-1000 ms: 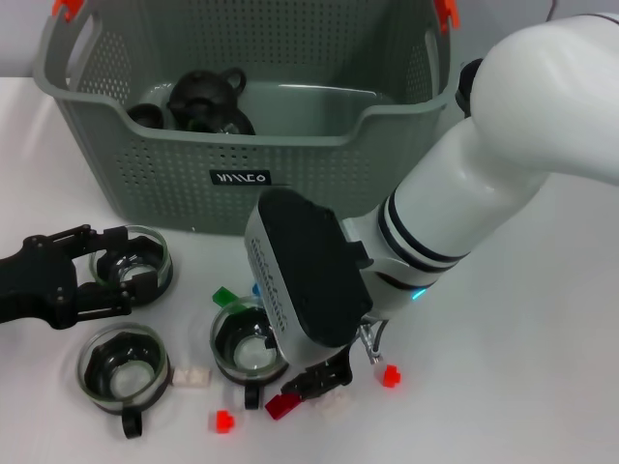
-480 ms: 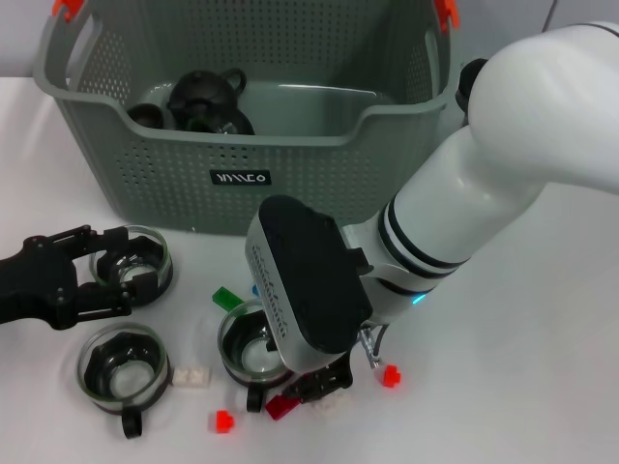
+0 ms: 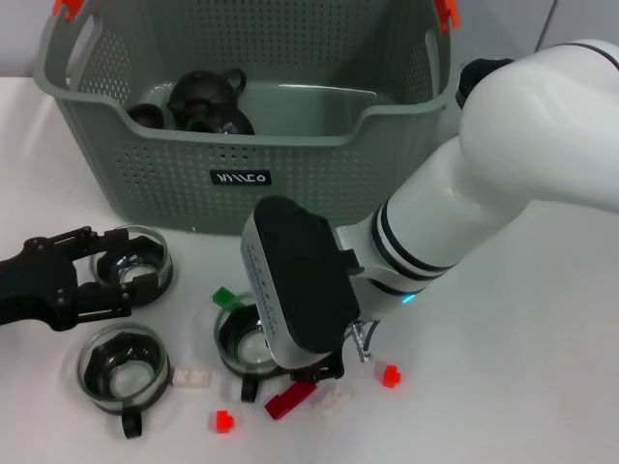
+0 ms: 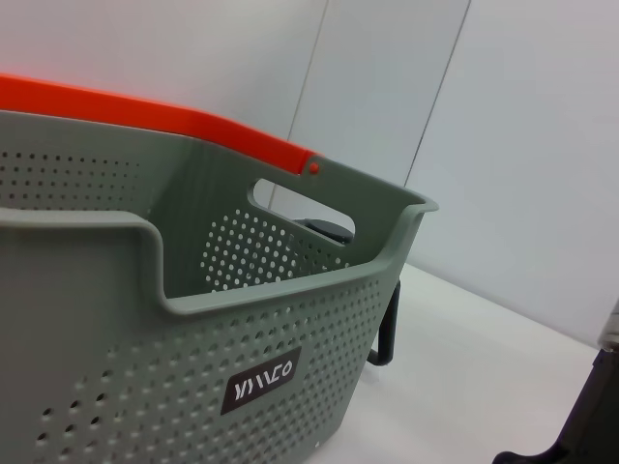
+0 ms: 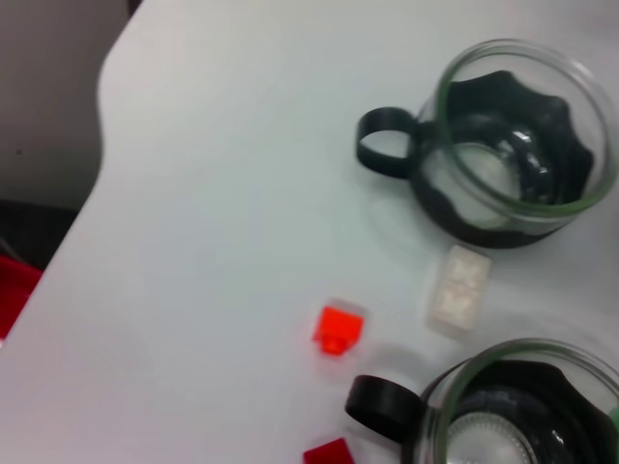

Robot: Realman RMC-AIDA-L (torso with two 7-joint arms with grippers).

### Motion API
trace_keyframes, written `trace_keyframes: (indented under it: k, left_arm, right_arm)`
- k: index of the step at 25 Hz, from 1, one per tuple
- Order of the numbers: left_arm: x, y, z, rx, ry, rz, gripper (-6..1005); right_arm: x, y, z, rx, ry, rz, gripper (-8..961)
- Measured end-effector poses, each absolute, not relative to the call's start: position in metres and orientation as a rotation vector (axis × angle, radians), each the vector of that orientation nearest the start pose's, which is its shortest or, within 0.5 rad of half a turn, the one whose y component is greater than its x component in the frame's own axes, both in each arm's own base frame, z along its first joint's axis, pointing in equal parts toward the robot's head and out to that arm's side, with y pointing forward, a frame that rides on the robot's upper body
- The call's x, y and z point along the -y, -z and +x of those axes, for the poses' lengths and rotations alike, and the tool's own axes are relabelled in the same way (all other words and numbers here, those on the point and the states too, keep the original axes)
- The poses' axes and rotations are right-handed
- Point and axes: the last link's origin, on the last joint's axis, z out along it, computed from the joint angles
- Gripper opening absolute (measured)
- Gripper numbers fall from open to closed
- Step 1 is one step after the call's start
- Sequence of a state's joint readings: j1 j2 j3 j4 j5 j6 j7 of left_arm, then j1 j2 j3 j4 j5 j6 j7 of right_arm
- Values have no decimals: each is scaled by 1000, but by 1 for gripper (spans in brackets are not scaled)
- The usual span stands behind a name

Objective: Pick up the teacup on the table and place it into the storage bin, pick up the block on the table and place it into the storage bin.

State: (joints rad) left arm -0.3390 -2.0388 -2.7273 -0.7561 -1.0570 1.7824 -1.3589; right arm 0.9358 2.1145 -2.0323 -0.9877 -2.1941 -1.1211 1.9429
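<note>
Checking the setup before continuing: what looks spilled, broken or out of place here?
Nothing stands out. The cups stand upright, small blocks lie loose on the table, and the bin sits level.

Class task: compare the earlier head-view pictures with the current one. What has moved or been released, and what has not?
The right tool drew back toward the storage bin, and the dark red block it had been over now lies uncovered on the table. The left tool stays around the upper-left teacup. The middle cup has shifted slightly toward the bin; the other cups and blocks are unmoved.
</note>
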Motion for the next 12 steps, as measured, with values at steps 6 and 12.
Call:
trace_keyframes:
  k: [6, 12]
  left_arm:
    - [-265, -60, -326, 756, 748, -2555, 872]
    - [-265, -60, -326, 758, 748, -2555, 872]
  right_arm:
    - [-321, 153, 87, 584, 560, -3074, 225]
    - [-318, 152, 85, 587, 548, -3092, 126]
